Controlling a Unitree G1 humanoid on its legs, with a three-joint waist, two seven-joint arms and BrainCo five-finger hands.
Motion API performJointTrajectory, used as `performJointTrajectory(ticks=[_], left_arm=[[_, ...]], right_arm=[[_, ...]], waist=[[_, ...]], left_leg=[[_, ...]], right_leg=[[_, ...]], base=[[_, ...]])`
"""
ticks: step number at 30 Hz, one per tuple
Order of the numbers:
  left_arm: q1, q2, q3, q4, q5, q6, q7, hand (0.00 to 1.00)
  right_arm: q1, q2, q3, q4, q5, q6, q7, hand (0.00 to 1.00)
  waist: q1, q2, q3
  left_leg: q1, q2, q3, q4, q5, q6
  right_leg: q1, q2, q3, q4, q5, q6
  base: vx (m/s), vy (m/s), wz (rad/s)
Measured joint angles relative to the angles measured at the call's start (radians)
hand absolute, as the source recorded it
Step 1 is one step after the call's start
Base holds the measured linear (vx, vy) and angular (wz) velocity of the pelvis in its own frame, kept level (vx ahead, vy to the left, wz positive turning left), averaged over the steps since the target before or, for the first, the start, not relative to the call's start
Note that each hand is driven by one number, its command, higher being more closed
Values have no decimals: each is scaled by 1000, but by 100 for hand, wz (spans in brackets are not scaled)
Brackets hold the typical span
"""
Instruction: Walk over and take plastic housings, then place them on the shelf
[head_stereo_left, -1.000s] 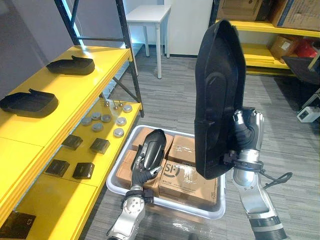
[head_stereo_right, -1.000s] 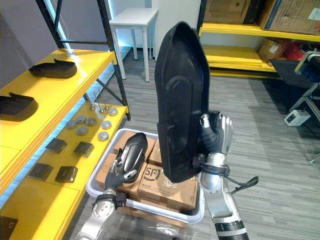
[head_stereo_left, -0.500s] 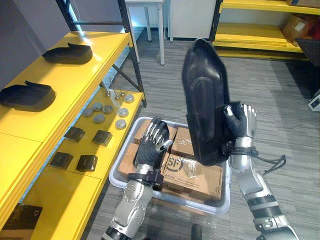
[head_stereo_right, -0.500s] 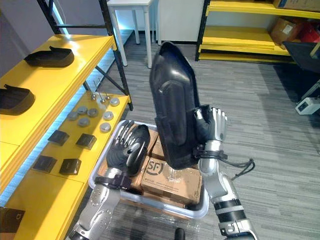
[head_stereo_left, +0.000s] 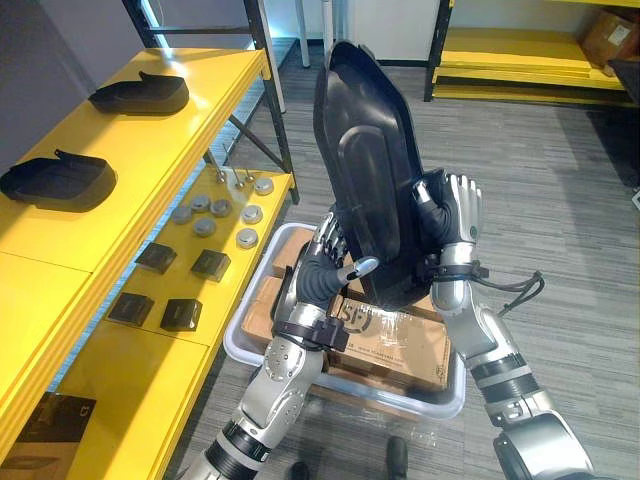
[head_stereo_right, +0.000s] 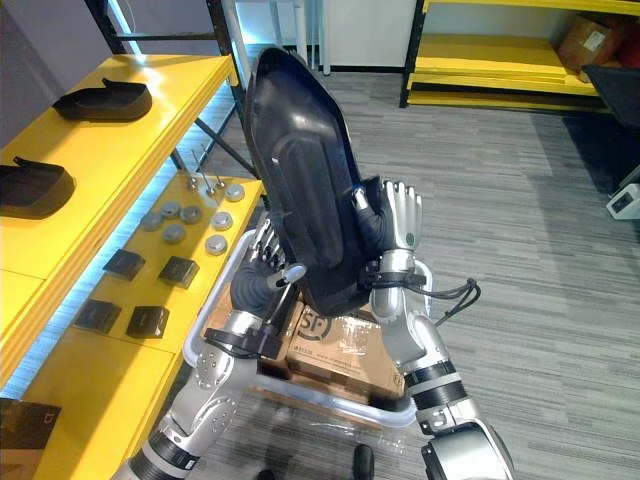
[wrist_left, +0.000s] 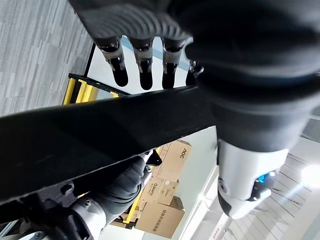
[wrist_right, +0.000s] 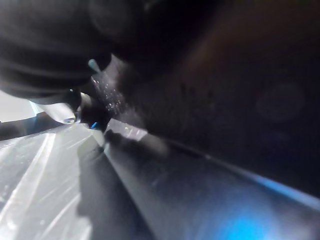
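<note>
Held part: a long black plastic housing (head_stereo_left: 370, 190) stands upright, tilted a little, in the air above the tote, with its broad moulded face toward the head camera.
Handling: it is probably light for its size and fairly stiff. A thin shell this long may flex or sway at the top. The glossy face looks slippery.
Where to hold: the side rims, low down, one hand on each, look safer than the flat face.
Right hand: the right hand (head_stereo_left: 455, 215) grips the lower right rim, its thumb side pressed onto the shell and its fingers bent at the edge.
Left hand: the left hand (head_stereo_left: 322, 270) meets the lower left edge with straight fingers. Its thumb lies on the front face and has not closed round the rim.
Below: a grey tote (head_stereo_left: 440, 405) packed with cardboard boxes (head_stereo_left: 395, 340) sits on the floor.
Destination: the yellow shelf (head_stereo_left: 150, 140) is on the left. A far shelved housing (head_stereo_left: 139, 94) and a near shelved housing (head_stereo_left: 58, 181) lie flat on it, well apart, with bare deck beside them.
Lower deck: metal discs (head_stereo_left: 205, 228) and small black blocks (head_stereo_left: 180, 313) lie here.
</note>
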Motion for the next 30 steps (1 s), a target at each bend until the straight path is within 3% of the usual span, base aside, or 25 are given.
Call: performJointTrajectory(ticks=[6, 10, 14, 15, 20, 24, 30], left_arm=[[-29, -12, -8, 23, 36, 13, 52, 0], [-45, -65, -14, 74, 152, 45, 142, 0], [-45, -72, -5, 97, 182, 63, 202, 0], [-45, -71, 5, 112, 181, 72, 222, 100], [-45, -67, 51, 164, 86, 91, 311, 100], [-45, -59, 53, 160, 40, 66, 376, 100], [-30, -46, 40, 149, 7, 60, 366, 100]], right_arm=[[-15, 35, 7, 0, 0, 5, -1, 100], [-1, 86, 25, -8, 0, 24, -19, 100], [80, 102, 32, -80, 4, 36, -49, 100], [105, 104, 42, -110, 5, 36, -59, 100], [186, 105, 143, -211, 27, 36, -94, 100], [240, 104, 192, -254, 27, 36, -119, 100], [324, 80, 216, -298, 119, 35, -139, 100]], waist=[[0, 0, 0], [4, 0, 0], [7, -1, 0], [6, -1, 0], [-2, -3, 0], [-4, -16, -8], [2, -27, -20]], left_leg=[[-10, -1, 0, 2, 0, 0], [-8, -1, -3, 4, 0, 0], [1, 0, -7, 3, 0, 0], [3, 1, -4, 3, 0, 0], [27, 9, 4, -2, -2, -3], [31, 16, 6, -6, -1, -6], [46, 17, -35, -13, 4, -13]], right_leg=[[-9, -1, -4, 0, 1, 0], [-3, -3, -7, 0, 1, 0], [8, -4, -13, 0, 1, 0], [9, -4, -11, 0, 1, 0], [26, 7, 2, -1, 1, -1], [27, 14, 0, -1, 2, -3], [67, 11, -55, -1, -1, -7]], base=[[50, 47, 1], [45, 53, 4], [28, 46, 3], [6, 15, -6], [10, 28, -7], [0, 0, 0], [22, 28, 19]])
